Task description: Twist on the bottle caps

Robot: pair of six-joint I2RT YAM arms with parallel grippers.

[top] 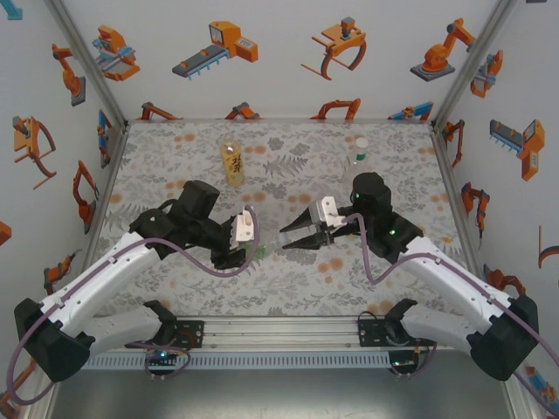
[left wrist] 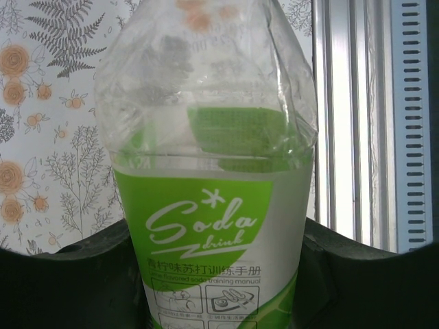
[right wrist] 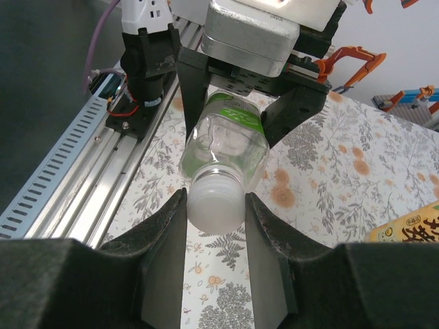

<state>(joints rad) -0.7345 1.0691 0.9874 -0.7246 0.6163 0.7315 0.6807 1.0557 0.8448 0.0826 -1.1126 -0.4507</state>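
Bottle cap (right wrist: 216, 202), white, sits on the neck of the green-label soda bottle (right wrist: 225, 147), pinched between the fingers of the right gripper (top: 286, 229). Left gripper (top: 251, 243) is clamped on that bottle's body, holding it sideways above the floral cloth (top: 175, 157) mid-table. Amber bottle (top: 231, 162) and clear bottle (top: 358, 150) stand upright near the back.

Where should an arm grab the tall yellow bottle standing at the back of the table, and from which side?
Likely best: grip the tall yellow bottle around its labelled body, below the neck, coming in level from the near side. It stands upright on the table with bare surface in front, so jaws can close across its round sides.
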